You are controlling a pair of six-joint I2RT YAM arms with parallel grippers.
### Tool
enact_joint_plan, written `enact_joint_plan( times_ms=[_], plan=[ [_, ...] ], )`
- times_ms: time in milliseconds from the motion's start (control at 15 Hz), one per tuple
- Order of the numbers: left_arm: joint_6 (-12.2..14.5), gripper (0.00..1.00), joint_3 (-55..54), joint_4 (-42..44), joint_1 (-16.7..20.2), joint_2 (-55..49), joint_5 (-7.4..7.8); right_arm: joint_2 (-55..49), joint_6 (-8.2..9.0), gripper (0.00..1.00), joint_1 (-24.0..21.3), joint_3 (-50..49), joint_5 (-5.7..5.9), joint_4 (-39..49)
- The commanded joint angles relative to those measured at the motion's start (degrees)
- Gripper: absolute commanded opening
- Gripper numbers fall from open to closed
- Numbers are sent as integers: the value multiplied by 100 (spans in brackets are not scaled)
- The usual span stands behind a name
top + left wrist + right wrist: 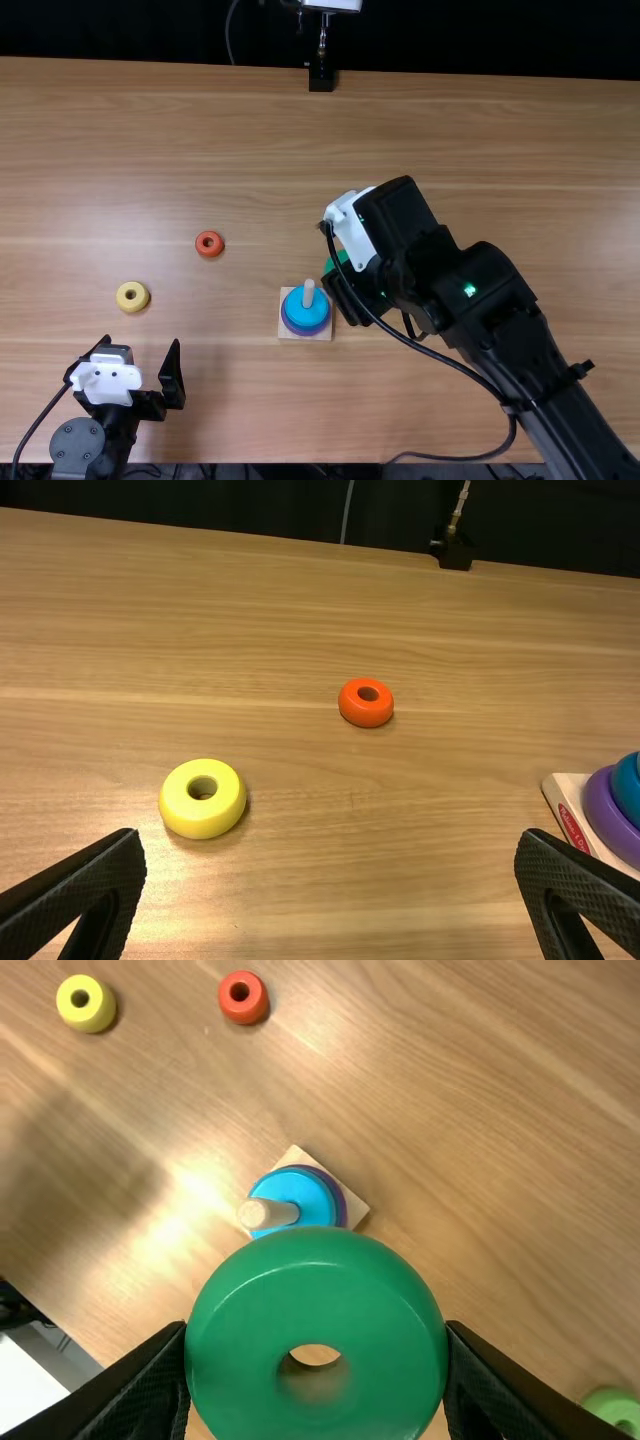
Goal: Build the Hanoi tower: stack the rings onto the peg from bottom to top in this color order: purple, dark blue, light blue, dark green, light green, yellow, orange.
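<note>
In the top view my right gripper is right of the peg, a dark green ring partly showing at it. The right wrist view has my right gripper shut on the dark green ring, held above the table. On the wooden base a light blue ring tops a purple one; any dark blue ring between is hard to tell. A yellow ring and an orange ring lie left. My left gripper, also in its wrist view, stands open and holds nothing.
In the right wrist view a light green ring lies on the table at the edge of the view. A black stand is at the table's far edge. The right arm spans the right part of the table.
</note>
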Motion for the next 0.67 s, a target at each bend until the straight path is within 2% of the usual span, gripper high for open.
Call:
enact_joint_plan(
  times_ms=[0, 200, 600],
  plan=[
    [36, 100, -305, -57, 65, -69, 38, -37, 270, 0, 118, 295, -75, 32],
    [36, 100, -305, -57, 65, -69, 38, 174, 291, 0, 294, 383, -75, 43],
    [36, 100, -305, -57, 65, -69, 38, 596, 302, 0, 294, 400, -65, 53]
  ],
)
